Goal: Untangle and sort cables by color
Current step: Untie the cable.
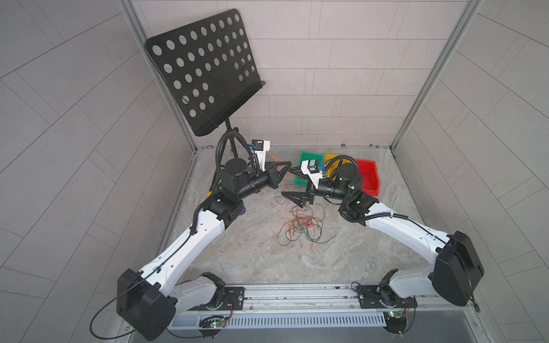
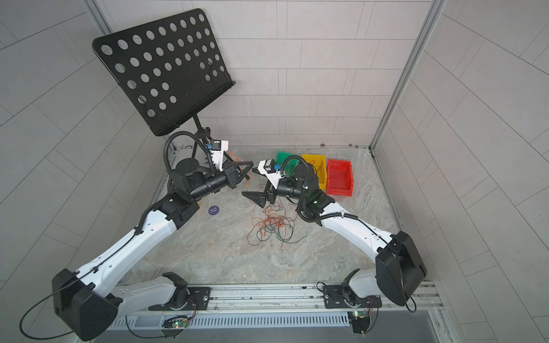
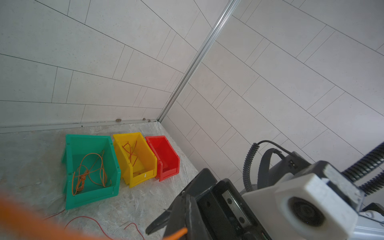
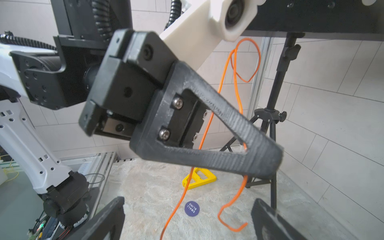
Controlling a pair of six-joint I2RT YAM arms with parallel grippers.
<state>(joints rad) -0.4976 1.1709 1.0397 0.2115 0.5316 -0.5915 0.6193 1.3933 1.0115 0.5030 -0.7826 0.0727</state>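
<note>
A tangle of red, orange and black cables (image 1: 300,222) (image 2: 273,225) lies mid-table. Above and behind it, my left gripper (image 1: 285,167) (image 2: 248,167) is shut on one orange cable (image 4: 234,68), which loops up behind the fingers and hangs down toward the table. Facing it, my right gripper (image 1: 289,182) (image 4: 187,222) is open. The hanging strand and its hooked end (image 4: 228,220) dangle between the spread fingers without touching them. In the left wrist view the green bin (image 3: 93,195) holds orange cables, the yellow bin (image 3: 143,176) holds red ones, and the red bin (image 3: 168,172) looks empty.
A black music stand (image 1: 205,68) on a tripod (image 4: 270,116) fills the back left. On the table under the left arm lie a blue round disc (image 2: 214,210) and a yellow triangular piece (image 4: 199,178). Tiled walls close three sides.
</note>
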